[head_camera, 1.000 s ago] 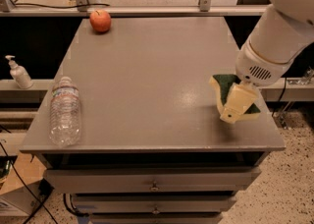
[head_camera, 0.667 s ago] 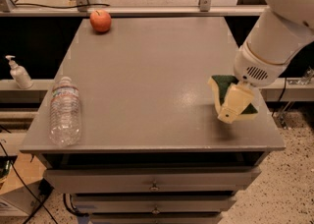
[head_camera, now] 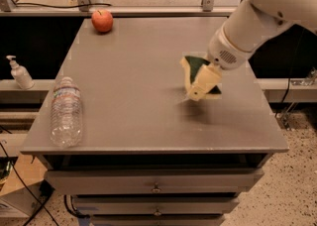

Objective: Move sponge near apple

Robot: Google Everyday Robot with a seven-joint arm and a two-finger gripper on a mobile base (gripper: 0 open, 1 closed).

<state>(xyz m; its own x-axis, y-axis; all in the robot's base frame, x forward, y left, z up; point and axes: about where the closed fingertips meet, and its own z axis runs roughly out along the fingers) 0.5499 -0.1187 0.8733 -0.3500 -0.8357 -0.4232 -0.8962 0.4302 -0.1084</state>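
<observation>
Green-topped and tilted, the sponge (head_camera: 193,67) sits pinched in the gripper (head_camera: 200,87) over the right-centre of the table (head_camera: 133,116), with the apple (head_camera: 102,21) well apart at its far-left corner, diagonally away.

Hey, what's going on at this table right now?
A one-armed robot holds the sponge in its claw, which is closed on it, apparently just off the right half of the grey table. The apple sits at the far left corner, well away from the sponge, so the move is not yet done. A plastic water bottle lies on its side near the front left edge.
</observation>
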